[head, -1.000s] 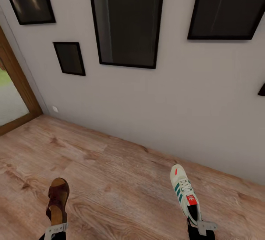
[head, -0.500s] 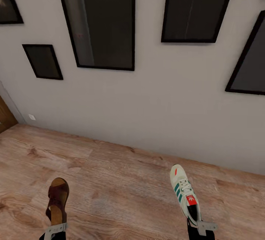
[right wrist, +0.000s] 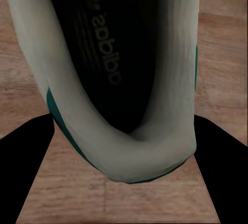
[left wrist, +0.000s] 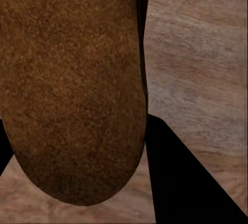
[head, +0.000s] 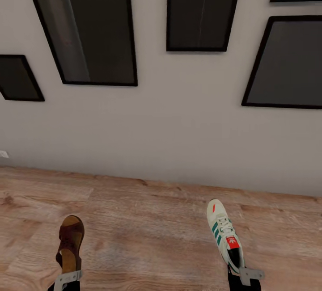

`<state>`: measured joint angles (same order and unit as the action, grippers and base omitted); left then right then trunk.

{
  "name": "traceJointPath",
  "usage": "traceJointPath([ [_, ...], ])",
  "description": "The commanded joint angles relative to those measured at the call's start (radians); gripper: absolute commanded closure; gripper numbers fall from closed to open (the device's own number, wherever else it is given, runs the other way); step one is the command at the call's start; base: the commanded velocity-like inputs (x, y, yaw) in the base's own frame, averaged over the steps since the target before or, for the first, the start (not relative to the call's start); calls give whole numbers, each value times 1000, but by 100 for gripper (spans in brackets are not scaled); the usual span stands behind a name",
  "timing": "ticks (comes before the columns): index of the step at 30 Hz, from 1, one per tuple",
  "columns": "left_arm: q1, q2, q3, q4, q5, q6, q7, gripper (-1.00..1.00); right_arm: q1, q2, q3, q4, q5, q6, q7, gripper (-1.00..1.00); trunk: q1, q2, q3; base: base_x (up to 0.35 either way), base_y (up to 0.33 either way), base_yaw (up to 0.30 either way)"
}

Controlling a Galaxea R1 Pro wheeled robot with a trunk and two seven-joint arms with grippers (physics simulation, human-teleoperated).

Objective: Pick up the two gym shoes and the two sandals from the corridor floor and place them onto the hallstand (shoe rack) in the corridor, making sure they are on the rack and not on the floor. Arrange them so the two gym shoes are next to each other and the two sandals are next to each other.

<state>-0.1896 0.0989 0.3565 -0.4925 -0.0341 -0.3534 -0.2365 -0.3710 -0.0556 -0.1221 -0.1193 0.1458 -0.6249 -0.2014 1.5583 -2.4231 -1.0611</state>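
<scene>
White green-striped gym shoe (head: pixel 225 235), brown strapped sandal (head: pixel 70 242), both held.

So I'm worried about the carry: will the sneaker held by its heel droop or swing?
The gym shoe probably stays stiff, since it juts out level from the right tool. Gripped only at the heel rim, it may pivot on turns. It looks light.

sandal (head: pixel 70 242) left, in left claw (head: pixel 67 278) | gym shoe (head: pixel 225 235) right, in right claw (head: pixel 245 276) | both over corridor floor (head: pixel 147 233) | wall (head: pixel 170 134) behind

gym shoe (right wrist: pixel 155 152) heel opening close-up | corridor floor (right wrist: pixel 222 64) behind
</scene>
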Motion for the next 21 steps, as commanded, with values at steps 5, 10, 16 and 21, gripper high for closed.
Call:
traceJointPath([
  [5,-1,-1,7,1,-10,-13,-9,100,-1,-1,-7,1,11,-2,-4,100,0,0,-1,0,0,-300],
  [10,0,0,-7,18,-10,-27,-9,100,-1,-4,-8,1,11,-2,-4,100,0,0,-1,0,0,-300],
  [16,0,3,-58,27,-11,-29,-9,100,0,-7,-10,1,11,-2,-4,100,0,0,-1,0,0,-300],
  [21,0,2,-79,29,-12,-29,-9,100,0,-7,-10,1,11,-2,-4,100,0,0,-1,0,0,-300],
])
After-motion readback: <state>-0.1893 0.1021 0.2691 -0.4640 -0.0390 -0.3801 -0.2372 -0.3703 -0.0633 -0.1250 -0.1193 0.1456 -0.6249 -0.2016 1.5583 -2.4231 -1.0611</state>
